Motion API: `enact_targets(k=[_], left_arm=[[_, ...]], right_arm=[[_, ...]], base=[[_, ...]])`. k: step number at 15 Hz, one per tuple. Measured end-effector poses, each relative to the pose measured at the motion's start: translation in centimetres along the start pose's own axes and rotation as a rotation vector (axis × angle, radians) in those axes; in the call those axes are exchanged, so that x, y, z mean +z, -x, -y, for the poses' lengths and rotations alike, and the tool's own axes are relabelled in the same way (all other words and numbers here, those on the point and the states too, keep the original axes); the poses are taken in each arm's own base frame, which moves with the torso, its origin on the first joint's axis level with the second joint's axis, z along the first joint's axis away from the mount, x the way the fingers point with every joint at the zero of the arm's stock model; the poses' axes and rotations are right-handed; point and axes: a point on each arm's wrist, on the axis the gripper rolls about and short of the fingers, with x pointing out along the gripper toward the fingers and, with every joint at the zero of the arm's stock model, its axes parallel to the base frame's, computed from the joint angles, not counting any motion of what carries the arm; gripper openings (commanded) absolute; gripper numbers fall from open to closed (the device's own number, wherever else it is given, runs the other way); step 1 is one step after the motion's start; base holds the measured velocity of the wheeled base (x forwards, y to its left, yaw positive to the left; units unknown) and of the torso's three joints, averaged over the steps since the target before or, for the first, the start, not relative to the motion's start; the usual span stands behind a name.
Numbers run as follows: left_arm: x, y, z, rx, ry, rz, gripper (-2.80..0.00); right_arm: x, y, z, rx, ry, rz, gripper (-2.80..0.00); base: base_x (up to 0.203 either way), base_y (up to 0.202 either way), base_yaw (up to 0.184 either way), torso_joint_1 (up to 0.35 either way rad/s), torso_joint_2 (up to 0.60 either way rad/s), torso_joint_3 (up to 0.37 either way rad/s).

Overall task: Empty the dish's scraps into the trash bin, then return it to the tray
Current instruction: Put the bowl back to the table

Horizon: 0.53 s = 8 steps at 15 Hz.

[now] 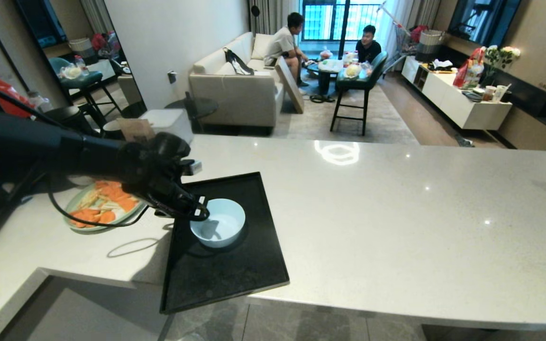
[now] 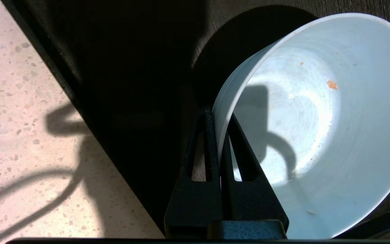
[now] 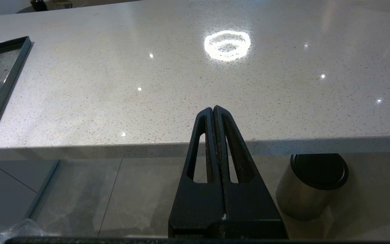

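The left claw point(image 1: 200, 208) is clamped on the rim of the dish point(image 1: 218, 222), one finger inside the wall and one outside. The dish is over the tray point(image 1: 235, 270), near its middle, tipped a little toward the claw; I can't tell whether its base is resting on the tray or just above it. Inside, the dish point(image 2: 317, 118) is nearly bare, with only a tiny orange fleck point(image 2: 332, 84) stuck to the wall. The tray lies on the pale speckled surface point(image 1: 396, 213), its near end jutting over the edge. Just left of the tray is a green plate point(image 1: 100, 206) heaped with orange slices. The right claw point(image 3: 214, 112) hangs pinched closed, gripping nothing, in front of the surface's edge, to the left of a steel bin point(image 3: 311, 184) with a black lid on the floor.
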Motion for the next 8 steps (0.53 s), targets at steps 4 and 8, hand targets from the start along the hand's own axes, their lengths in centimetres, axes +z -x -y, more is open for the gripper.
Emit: enact_targets(k=[4, 8], left_arm=[[0.17, -0.49, -0.05, 0.001, 0.0, -0.002, -2.8], [0.26, -0.84, -0.09, 0.001, 0.001, -0.007, -2.8]], right_arm=[[0.0, 0.0, 0.0, 0.0, 0.0, 0.0, -2.8], [0.0, 0.0, 0.0, 0.0, 0.0, 0.0, -2.8]], base=[[0.0, 0.0, 0.0, 0.0, 0.0, 0.0], [0.0, 0.0, 0.0, 0.0, 0.0, 0.0]])
